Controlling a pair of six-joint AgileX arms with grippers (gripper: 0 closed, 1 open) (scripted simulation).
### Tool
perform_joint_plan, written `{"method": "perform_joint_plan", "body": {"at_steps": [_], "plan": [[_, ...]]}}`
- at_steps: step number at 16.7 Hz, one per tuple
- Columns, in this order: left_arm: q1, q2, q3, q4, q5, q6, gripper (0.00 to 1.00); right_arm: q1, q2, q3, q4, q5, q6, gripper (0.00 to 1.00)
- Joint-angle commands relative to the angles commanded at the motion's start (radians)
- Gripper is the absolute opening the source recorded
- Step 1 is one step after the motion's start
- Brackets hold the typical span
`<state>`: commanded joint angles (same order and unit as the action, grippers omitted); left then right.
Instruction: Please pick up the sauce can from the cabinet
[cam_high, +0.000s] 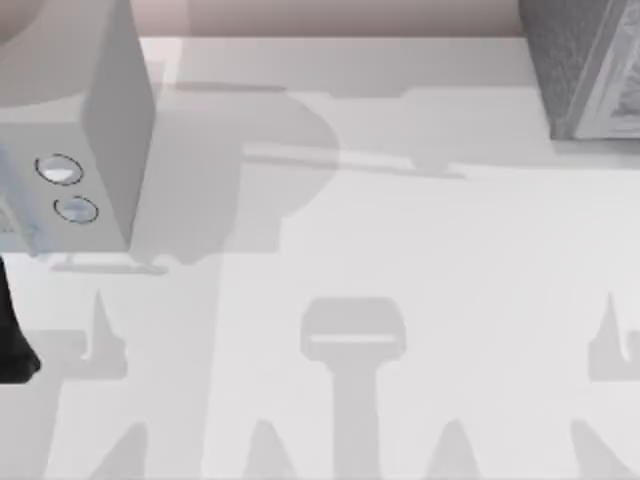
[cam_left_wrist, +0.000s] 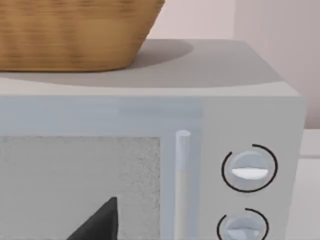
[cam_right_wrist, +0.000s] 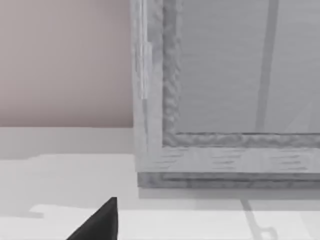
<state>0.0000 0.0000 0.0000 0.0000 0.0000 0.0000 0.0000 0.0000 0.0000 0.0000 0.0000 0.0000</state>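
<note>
**Before the can is sighted: approach to the cabinet front**

While the sauce can lies somewhere that cannot be told from these views, it is taken from the task to sit inside the cabinet (cam_high: 590, 70), which stands at the table's (cam_high: 400, 260) far right corner. The right gripper (cam_right_wrist: 100, 224) is held just in front of the cabinet, facing the framed lower corner of its front panel (cam_right_wrist: 225, 75). Whether this gripper is spread or pressed together cannot be told. The left gripper (cam_left_wrist: 100, 224) is held well apart from the cabinet, facing the door of the microwave (cam_high: 100, 130), on which a wicker basket (cam_left_wrist: 70, 35) rests; its state cannot be told either.

The step in hand is judged to be gaining access with the right arm. It is best done by first establishing whether the front panel is a closed door or an open shelf. The frame's edge should be cleared on entry, and the can should be approached level, so that it is not tipped or pushed deeper into the cabinet.
</note>
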Motion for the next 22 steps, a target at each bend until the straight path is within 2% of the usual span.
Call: {"method": "perform_joint_plan", "body": {"at_steps": [4,8,22], "plan": [[0.0,0.0,0.0,0.0,0.0,0.0,1.0,0.003,0.026,0.031,-0.009,0.004,0.0,1.0],[0.0,0.0,0.0,0.0,0.0,0.0,1.0,0.02,0.173,0.212,-0.055,0.029,0.002,1.0],[0.0,0.0,0.0,0.0,0.0,0.0,1.0,0.135,1.068,1.391,-0.337,0.171,0.013,1.0]]}}
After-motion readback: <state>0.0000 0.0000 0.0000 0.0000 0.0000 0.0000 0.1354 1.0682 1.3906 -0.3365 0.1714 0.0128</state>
